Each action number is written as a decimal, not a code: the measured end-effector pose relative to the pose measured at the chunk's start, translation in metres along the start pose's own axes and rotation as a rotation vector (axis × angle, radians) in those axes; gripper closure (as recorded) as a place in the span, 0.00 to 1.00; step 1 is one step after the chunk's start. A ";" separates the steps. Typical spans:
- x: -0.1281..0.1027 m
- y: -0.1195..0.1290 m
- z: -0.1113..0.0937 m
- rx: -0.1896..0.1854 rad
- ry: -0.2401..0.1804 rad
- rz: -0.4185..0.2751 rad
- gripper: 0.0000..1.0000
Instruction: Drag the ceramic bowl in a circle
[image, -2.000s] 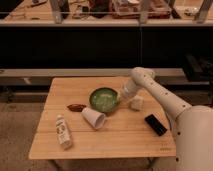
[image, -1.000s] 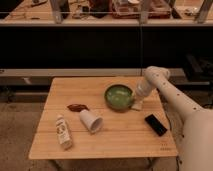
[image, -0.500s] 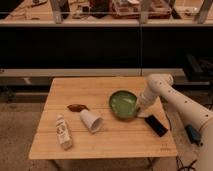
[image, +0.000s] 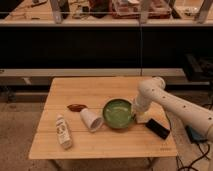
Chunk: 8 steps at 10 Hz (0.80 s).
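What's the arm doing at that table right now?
The robot's gripper is down at the right rim of the ceramic bowl, shut on it, for a circular drag across the wooden table. The bowl sits right of centre, close to a tipped white paper cup. A bottle, a small brown item and a black device lie around it.

A ceramic bowl (image: 118, 113), a tipped cup (image: 91, 120), a bottle (image: 63, 131), a brown thing (image: 76, 107) and a black thing (image: 158, 128) are laid on the wooden table (image: 100, 90). The bowl's right edge is pinched by the gripper (image: 135, 114).
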 end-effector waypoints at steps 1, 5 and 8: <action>0.006 -0.012 -0.004 0.001 0.016 -0.013 0.82; 0.047 -0.043 -0.002 0.025 0.006 -0.023 0.82; 0.081 -0.049 0.002 0.071 -0.024 -0.005 0.82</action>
